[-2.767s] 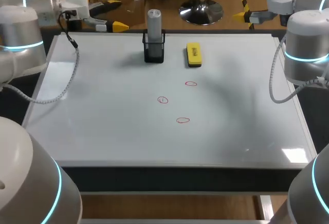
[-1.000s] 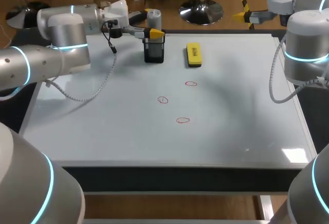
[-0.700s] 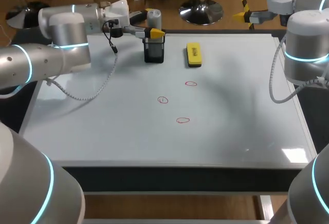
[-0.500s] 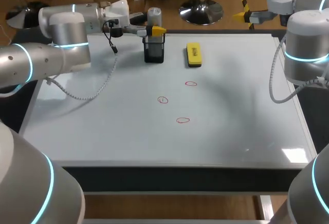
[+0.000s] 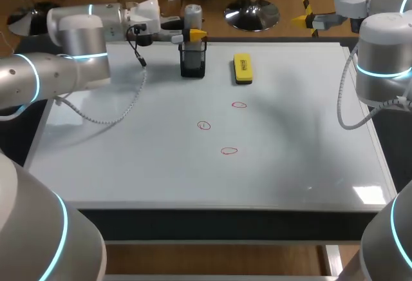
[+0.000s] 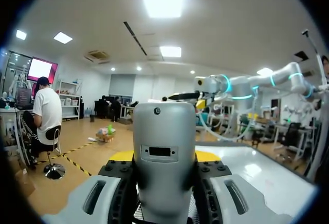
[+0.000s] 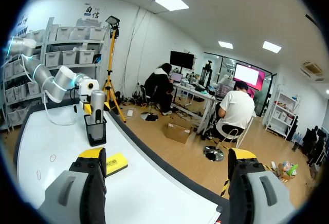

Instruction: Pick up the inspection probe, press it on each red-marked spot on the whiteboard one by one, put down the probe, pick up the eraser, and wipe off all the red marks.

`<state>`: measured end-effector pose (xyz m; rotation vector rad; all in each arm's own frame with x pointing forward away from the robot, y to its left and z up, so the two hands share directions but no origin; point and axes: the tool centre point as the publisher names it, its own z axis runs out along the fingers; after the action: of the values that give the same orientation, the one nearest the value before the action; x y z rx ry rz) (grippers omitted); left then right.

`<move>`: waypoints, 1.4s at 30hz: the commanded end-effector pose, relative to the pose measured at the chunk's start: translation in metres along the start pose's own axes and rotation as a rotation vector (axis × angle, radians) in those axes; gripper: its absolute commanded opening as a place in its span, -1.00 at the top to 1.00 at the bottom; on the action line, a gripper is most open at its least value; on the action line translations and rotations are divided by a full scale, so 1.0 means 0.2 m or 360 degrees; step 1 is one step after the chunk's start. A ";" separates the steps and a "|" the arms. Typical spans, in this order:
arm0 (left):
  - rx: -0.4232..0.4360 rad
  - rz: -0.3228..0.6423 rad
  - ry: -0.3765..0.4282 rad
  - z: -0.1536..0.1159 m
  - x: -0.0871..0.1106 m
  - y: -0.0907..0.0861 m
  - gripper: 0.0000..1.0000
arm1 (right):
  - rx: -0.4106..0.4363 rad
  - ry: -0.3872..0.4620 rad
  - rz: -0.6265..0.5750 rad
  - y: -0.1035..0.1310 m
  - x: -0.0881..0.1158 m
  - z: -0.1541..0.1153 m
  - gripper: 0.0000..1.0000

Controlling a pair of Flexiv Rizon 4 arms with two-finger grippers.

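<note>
Yellow tips of the left gripper [image 6: 164, 157]: shown in the left wrist view only as slivers on either side of the grey inspection probe [image 6: 163, 131]. The black finger pads [image 6: 126, 193] are pressed against its two flanks, so the jaws are closed on the probe. The fronts of the fingers are covered by the probe body.

Lower end of the probe: hidden in the head view inside the black mesh holder [image 5: 193, 64]. The probe is stood upright in it at the far edge of the whiteboard [image 5: 129, 165]. Whether its foot rests on the holder's floor cannot be told.

Left arm [image 5: 71, 42]: brought in from the left and stretched level along the board's far edge, with a cable [image 5: 122, 110] hung in a loop beneath it.

Right gripper [image 7: 167, 154]: jaws spread wide, nothing held between them. In the head view it is held past the board's far right corner, and its fingers are hard to make out there.

Right arm [image 5: 383, 55]: upright at the board's right edge, cut off by the frame.

Yellow eraser [image 5: 243, 68]: laid flat on the board just right of the holder, apart from it.

Three red marks [image 5: 204, 125]: small ovals near the board's middle, on the near side of the eraser, well apart from both grippers.
</note>
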<state>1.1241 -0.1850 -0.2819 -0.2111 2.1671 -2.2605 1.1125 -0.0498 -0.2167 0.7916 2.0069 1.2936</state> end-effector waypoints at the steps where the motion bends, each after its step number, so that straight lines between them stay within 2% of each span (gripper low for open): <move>1: -0.0013 0.0017 0.0009 -0.02 0.04 -0.04 1.00 | 0.0001 0.0001 0.0000 0.00 0.00 0.00 -1.00; 14: 0.0020 0.0013 0.0050 -0.02 0.12 -0.14 1.00 | 0.0001 0.0001 0.0000 0.00 0.00 0.00 -1.00; 28: 0.0044 0.0043 0.0089 -0.02 0.21 -0.30 1.00 | 0.0001 0.0001 0.0000 0.00 0.00 0.00 -1.00; 35: 0.0077 0.0055 0.0131 -0.01 0.29 -0.38 1.00 | 0.0001 0.0001 0.0000 0.00 0.00 0.00 -1.00; 42: 0.0100 0.0068 0.0129 -0.02 0.31 -0.46 1.00 | 0.0001 0.0001 0.0000 0.00 0.00 0.00 -1.00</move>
<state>1.0764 -0.1852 -0.1929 -0.0583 2.1099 -2.3639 1.1126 -0.0498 -0.2167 0.7916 2.0069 1.2936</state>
